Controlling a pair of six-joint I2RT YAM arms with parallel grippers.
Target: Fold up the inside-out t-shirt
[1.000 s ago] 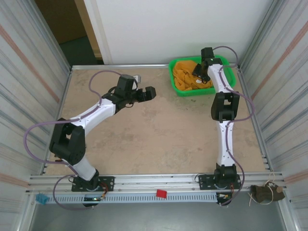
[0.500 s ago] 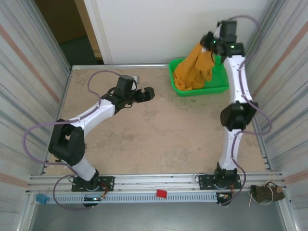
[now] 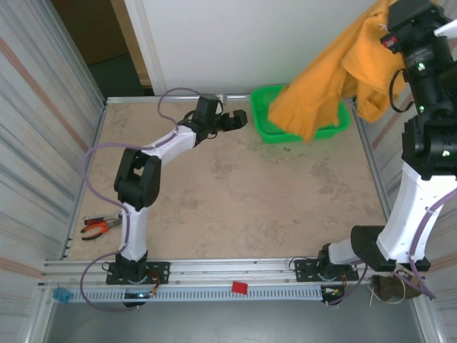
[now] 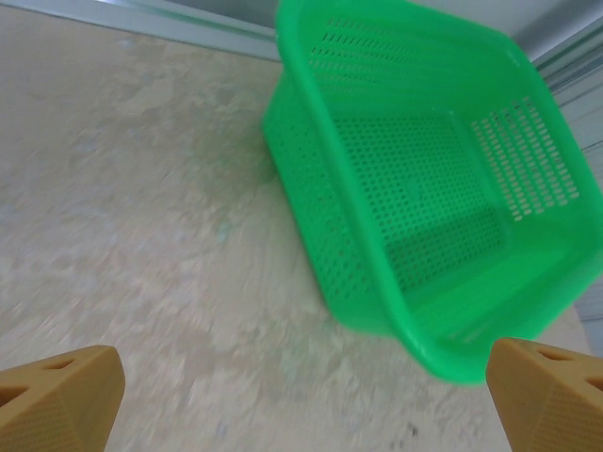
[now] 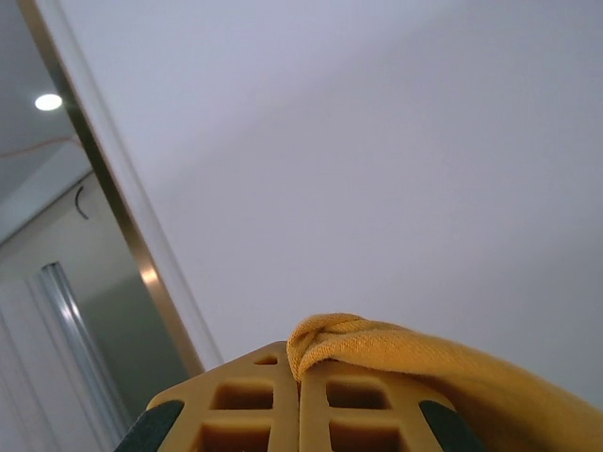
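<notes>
Beige counter point(image 3: 250, 200) lay below the right tool point(image 5: 300, 377), which pinched the inside-out t-shirt point(image 3: 321, 78) hanging beneath it over the basket point(image 4: 301, 179). Left tool point(image 3: 239, 119) stood spread. Slow lowering onto the counter was advised, cloth flat.

The t-shirt point(image 5: 377, 344) pinched in the right claw point(image 5: 300, 395) is soft, matt mustard cloth with a rolled edge. Ahead of the left claw point(image 4: 301, 405), the basket point(image 4: 311, 198) is glossy green plastic (perforated walls and floor). The table point(image 4: 141, 188) under it looks matt, mottled beige and faintly rough.
</notes>
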